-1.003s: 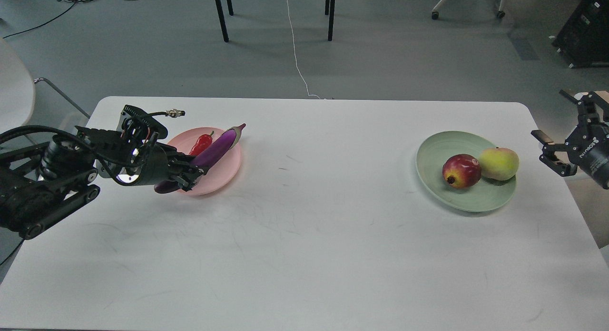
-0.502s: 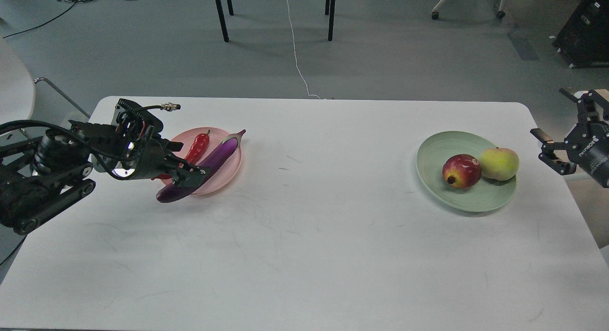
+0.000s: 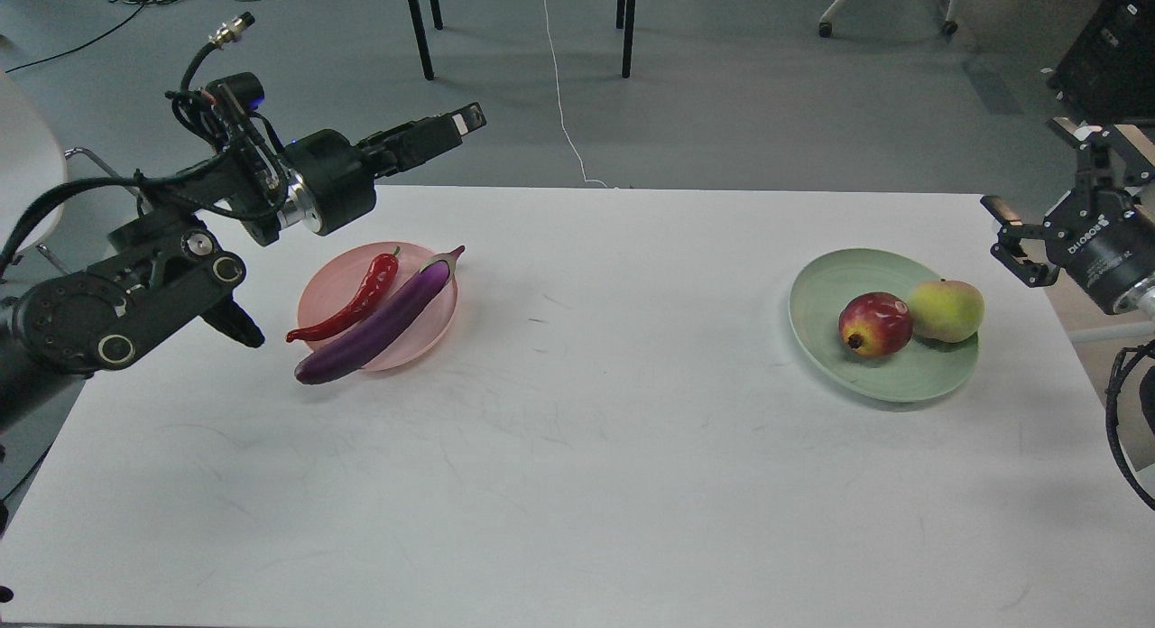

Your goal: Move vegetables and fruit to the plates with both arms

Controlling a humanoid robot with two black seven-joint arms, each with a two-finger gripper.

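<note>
- Up goes the left gripper (image 3: 451, 127) — half a second ago it was down at the pink plate (image 3: 424, 326) with the eggplant (image 3: 379, 321) between its fingers, and now it hangs high above the table's (image 3: 586, 447) far edge, empty.
- Its fingers point right and overlap, seen side-on; whether a gap remains between them I cannot tell.
- Eggplant now lies free, slanted across the pink plate, cap end up at the far right rim, blunt end hanging over the near left rim onto the table.
- Chili (image 3: 356, 299) sits just beside it on the left, parallel, stem toward the far side, tip poking off the plate's left edge.
- Over on the right, the green plate (image 3: 830, 276) carries both fruits: the pomegranate (image 3: 873, 324) in the middle, the peach (image 3: 946, 309) touching it on the right, near the rim.
- Right gripper (image 3: 1038, 240) has risen a little as well; it hovers off the table's right edge, well apart from the green plate, fingers spread wide with nothing between them.
- Table legs (image 3: 420, 28) and a white cable (image 3: 564, 114) show on the grey floor beyond.
</note>
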